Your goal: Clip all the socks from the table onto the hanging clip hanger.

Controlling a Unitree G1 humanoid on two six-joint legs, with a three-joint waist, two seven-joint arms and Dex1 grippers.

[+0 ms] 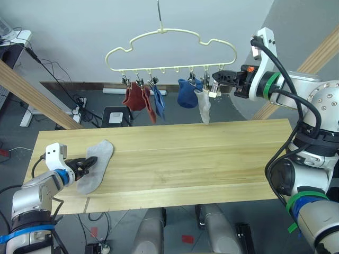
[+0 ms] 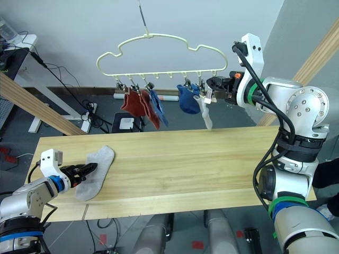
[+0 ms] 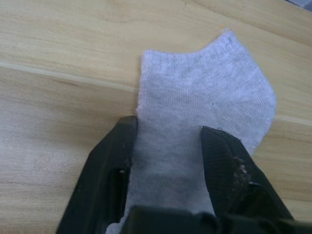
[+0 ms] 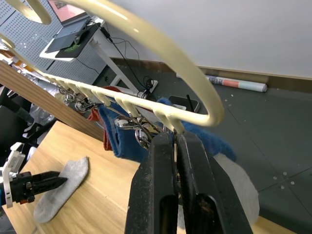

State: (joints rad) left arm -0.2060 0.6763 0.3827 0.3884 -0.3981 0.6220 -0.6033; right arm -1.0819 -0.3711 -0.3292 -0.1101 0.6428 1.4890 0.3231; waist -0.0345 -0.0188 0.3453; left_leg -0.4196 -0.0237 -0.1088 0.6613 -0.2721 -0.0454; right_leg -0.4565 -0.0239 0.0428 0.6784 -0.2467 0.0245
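Your left gripper (image 1: 91, 165) sits low at the near left of the surface (image 1: 212, 159), its jaws spread to either side of a light grey sock (image 1: 97, 165) that lies flat on the wood; the left wrist view shows the knit running between the two black fingers (image 3: 105, 180).

Your right gripper (image 1: 216, 77) is raised at the far right, level with the bar of the clip hanger (image 1: 170, 50). Its jaws are pressed together on the metal clip (image 4: 174, 146) at the right end of the bar.

Five socks hang from the clips: two rust red socks (image 1: 136, 98) at the left end, a blue sock (image 1: 158, 101) just beside them, a second blue sock (image 1: 187, 93) further right, and a second light grey sock (image 1: 204, 107) touching it, next to your right gripper.
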